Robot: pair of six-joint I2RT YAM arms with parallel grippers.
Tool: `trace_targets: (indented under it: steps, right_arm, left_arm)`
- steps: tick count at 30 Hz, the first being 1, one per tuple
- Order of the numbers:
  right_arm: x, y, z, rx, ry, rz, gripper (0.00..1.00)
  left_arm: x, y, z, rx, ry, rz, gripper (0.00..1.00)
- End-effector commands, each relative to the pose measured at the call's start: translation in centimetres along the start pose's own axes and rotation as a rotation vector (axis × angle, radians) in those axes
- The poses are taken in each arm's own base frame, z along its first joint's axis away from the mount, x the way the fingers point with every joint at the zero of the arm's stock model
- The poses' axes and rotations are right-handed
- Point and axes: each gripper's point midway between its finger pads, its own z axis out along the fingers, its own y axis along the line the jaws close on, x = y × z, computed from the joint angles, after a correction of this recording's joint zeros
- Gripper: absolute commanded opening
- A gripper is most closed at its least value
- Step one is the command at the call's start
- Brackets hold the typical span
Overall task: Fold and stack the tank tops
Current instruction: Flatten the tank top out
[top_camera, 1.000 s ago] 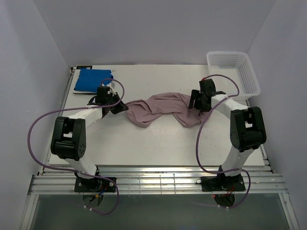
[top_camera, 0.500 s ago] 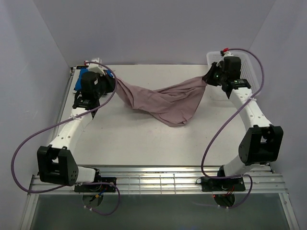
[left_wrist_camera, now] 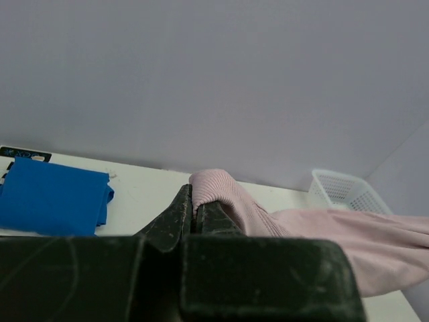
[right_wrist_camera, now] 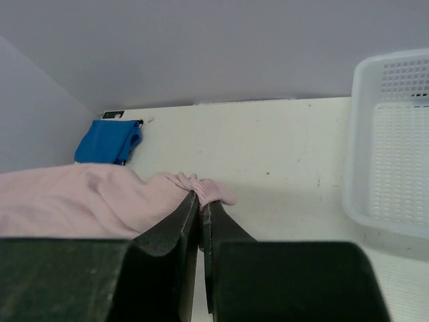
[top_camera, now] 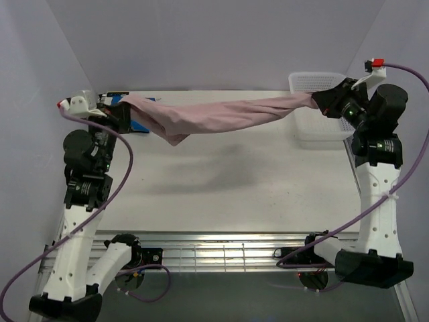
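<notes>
Two pincers, both clamped on the pink tank top [top_camera: 214,115]: left pincer [top_camera: 123,111] pinches one end at 10 o'clock, right pincer [top_camera: 320,100] the other end at 2 o'clock. Cloth is stretched between them above the far side of the worktop [top_camera: 234,194], with a loose fold sagging near the left end. Folded blue tank top [left_wrist_camera: 50,198] lies flat at 10 o'clock, white basket [right_wrist_camera: 395,154] at 2 o'clock.

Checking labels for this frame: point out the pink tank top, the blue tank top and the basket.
pink tank top [top_camera: 221,117], top external view, middle of the stretched span.
blue tank top [left_wrist_camera: 50,196], left wrist view, centre of the folded cloth.
basket [right_wrist_camera: 402,161], right wrist view, bare lattice floor.
</notes>
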Motion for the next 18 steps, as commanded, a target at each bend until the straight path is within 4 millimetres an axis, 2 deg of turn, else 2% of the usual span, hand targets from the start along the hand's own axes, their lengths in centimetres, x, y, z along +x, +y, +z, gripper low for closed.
trace_targets:
  steps: [1,3,7,8,10,11,12,13,14,15,17,18]
  right_arm:
    - [-2.3,1.1,-3.7,0.043,-0.09,-0.062,0.08]
    - [-3.0,1.8,-5.1,0.053,-0.128,-0.092,0.08]
    - [-3.6,0.7,-6.1,0.137,-0.172,-0.101,0.08]
    - [-3.4,0.4,-5.9,0.147,-0.166,-0.099,0.08]
    - [-2.1,-1.0,-4.2,0.153,-0.111,-0.074,0.08]
    - [-1.3,-1.5,-3.4,0.15,-0.082,-0.061,0.08]
    - [0.2,-3.0,-1.7,0.16,-0.025,-0.031,0.08]
    - [2.1,-4.1,-0.6,0.163,0.029,-0.001,0.08]
    - [3.0,-5.0,0.5,0.162,0.047,0.006,0.08]
    - [5.2,-7.0,2.4,0.18,0.102,0.039,0.08]
    - [8.2,-8.9,4.4,0.177,0.181,0.066,0.08]
    - [10.8,-10.8,6.2,0.196,0.255,0.098,0.08]
  left_arm:
    - [-1.7,-0.4,-3.8,0.002,-0.028,-0.05,0.0]
    - [-2.0,-0.4,-4.6,-0.01,-0.026,-0.08,0.0]
    - [-0.9,0.8,-5.7,-0.084,0.013,-0.118,0.0]
    - [0.4,1.3,-5.3,-0.104,0.046,-0.126,0.0]
    - [3.1,2.0,-4.7,-0.139,0.116,-0.177,0.0]
    - [5.4,2.5,-3.7,-0.161,0.182,-0.186,0.0]
    - [8.4,3.6,-3.4,-0.204,0.255,-0.201,0.0]
    - [10.4,4.2,-2.9,-0.237,0.301,-0.231,0.0]
    - [12.6,4.7,-2.6,-0.255,0.357,-0.235,0.0]
    - [17.0,6.2,-2.1,-0.309,0.461,-0.237,0.0]
    - [21.0,7.2,-1.6,-0.347,0.56,-0.252,0.0]
    - [24.7,8.6,-1.4,-0.4,0.654,-0.246,0.0]
